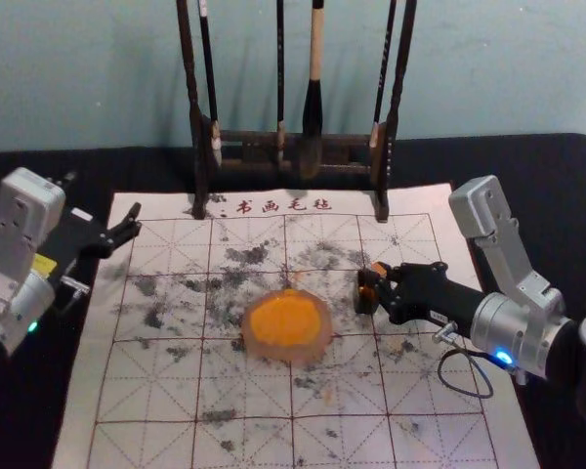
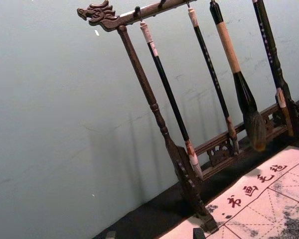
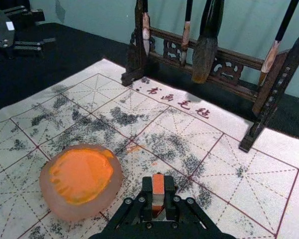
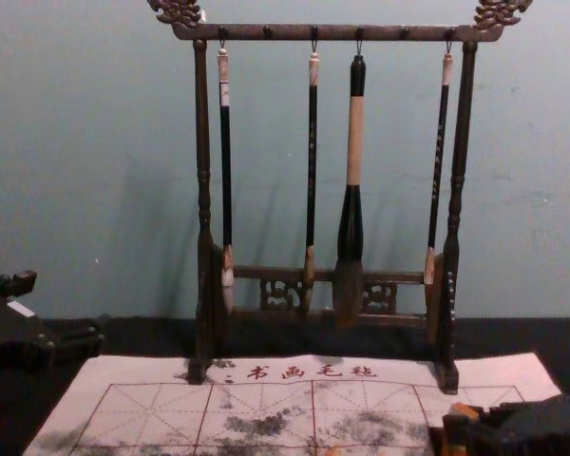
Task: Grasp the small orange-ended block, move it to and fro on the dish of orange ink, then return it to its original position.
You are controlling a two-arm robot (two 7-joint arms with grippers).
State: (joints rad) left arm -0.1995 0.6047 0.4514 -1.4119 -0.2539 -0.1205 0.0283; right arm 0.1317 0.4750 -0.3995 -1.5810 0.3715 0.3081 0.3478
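The right gripper (image 1: 379,283) is near the right side of the dish (image 1: 287,354), pointing toward it, its fingers (image 3: 146,191) closed in a grip. The left gripper (image 1: 110,250) is left of the dish and farther back, with its fingers (image 2: 198,233) spread apart.

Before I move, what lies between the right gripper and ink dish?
In the right wrist view, just smudged calligraphy mat lies between the right gripper and dish.

Four brushes (image 4: 355,142) hang from a carved, dark rack (image 4: 266,32).
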